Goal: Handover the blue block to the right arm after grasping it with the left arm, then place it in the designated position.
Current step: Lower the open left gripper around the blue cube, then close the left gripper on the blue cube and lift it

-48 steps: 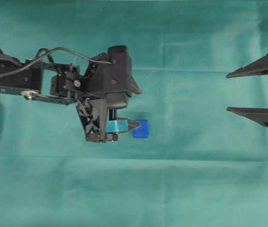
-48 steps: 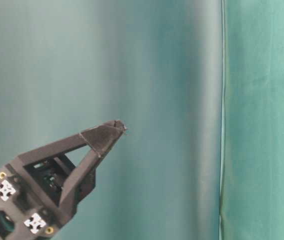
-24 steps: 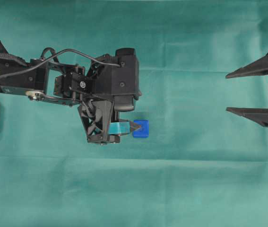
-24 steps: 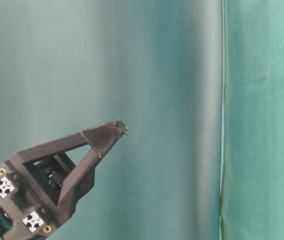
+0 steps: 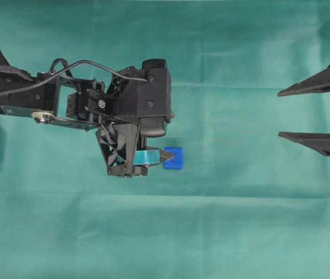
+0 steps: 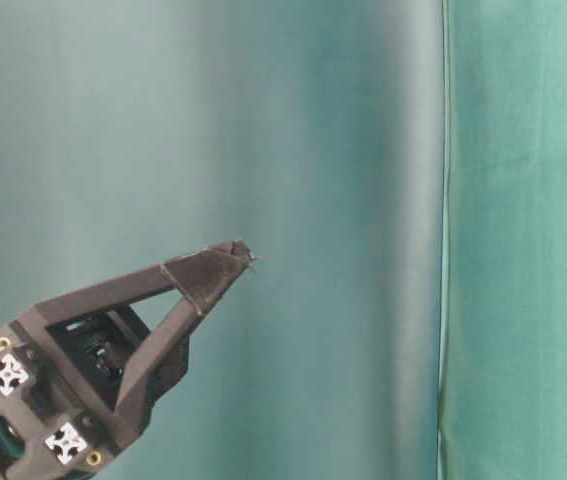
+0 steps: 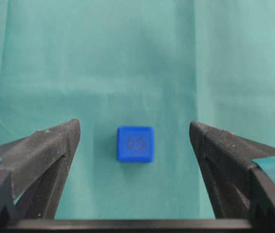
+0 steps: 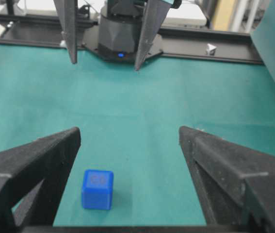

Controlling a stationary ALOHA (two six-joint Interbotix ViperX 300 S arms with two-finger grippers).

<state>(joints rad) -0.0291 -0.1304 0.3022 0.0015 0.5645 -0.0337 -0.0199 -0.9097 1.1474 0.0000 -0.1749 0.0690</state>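
Jaws of both grippers stand spread, holding nothing. Overhead, the left gripper (image 5: 163, 139) hangs over the blue block (image 5: 174, 157) mid-cloth (image 5: 234, 221), the right gripper (image 5: 287, 114) well apart at the right edge. Both wrist views show its marked face upward, sides square to the fingers (image 7: 50, 145); a cube, no long axis.

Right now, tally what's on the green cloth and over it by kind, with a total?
Small bright blue cube with rounded edges: 1
Black gripper with teal-taped fingers (left), open above the cube: 1
Plain black gripper (right), open, apart from the cube: 1
Total: 3
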